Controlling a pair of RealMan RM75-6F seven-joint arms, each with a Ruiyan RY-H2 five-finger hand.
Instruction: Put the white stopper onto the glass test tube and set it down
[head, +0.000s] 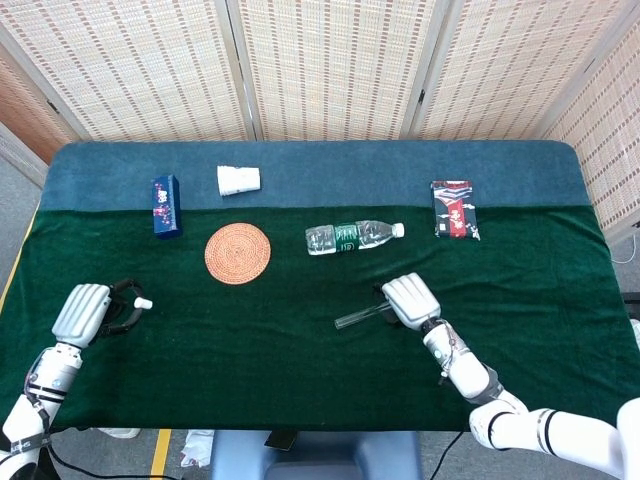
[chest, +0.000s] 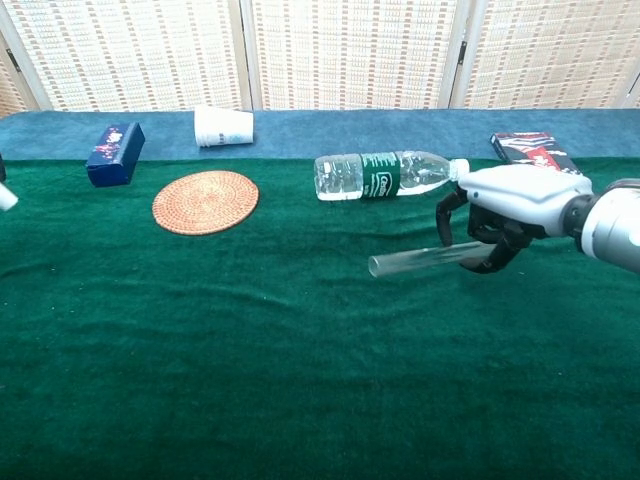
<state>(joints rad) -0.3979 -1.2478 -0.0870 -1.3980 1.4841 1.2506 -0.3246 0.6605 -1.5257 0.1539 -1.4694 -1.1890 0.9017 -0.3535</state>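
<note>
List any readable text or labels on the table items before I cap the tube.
None can be read.
Water bottle: green label with white print, too blurred.
Blue box: small markings, illegible.
Dark packet: red and white graphics, illegible.
Paper cup: no print visible.

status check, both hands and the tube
Right hand holds tube, lifted. Left hand pinches stopper. Bottle lies beyond, not between them.

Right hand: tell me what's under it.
Under the right hand is the glass test tube, held in its fingers, open end sticking out toward the left hand. The tube's far end is hidden beneath the palm. Below lies green cloth.
</note>
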